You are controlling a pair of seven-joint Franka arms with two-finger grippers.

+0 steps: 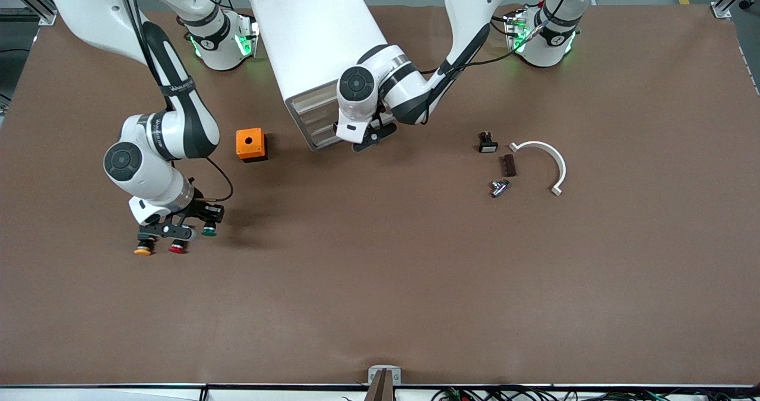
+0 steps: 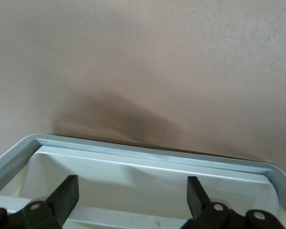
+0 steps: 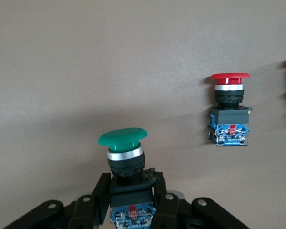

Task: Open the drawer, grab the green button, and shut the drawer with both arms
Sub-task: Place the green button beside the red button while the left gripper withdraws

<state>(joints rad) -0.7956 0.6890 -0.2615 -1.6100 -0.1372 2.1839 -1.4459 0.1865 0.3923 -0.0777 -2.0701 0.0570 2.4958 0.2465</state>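
The green-capped button (image 3: 122, 136) sits between the fingers (image 3: 97, 191) of my right gripper (image 3: 128, 191), which is shut on its black body. In the front view the right gripper (image 1: 202, 220) holds the button (image 1: 208, 230) low over the table near the right arm's end, beside the red-capped one (image 1: 177, 248). My left gripper (image 1: 371, 138) is at the front of the white drawer cabinet (image 1: 314, 50). In the left wrist view its fingers (image 2: 66, 193) stand wide apart, open, over the drawer's grey rim (image 2: 148, 155). How far out the drawer stands is unclear.
A red-capped button (image 3: 230, 109) and a yellow-capped one (image 1: 143, 249) lie on the table beside the held button. An orange box (image 1: 250, 144) stands beside the cabinet. Toward the left arm's end lie a black switch part (image 1: 487, 143), a brown block (image 1: 509, 165), a metal piece (image 1: 499, 187) and a white curved bracket (image 1: 546, 157).
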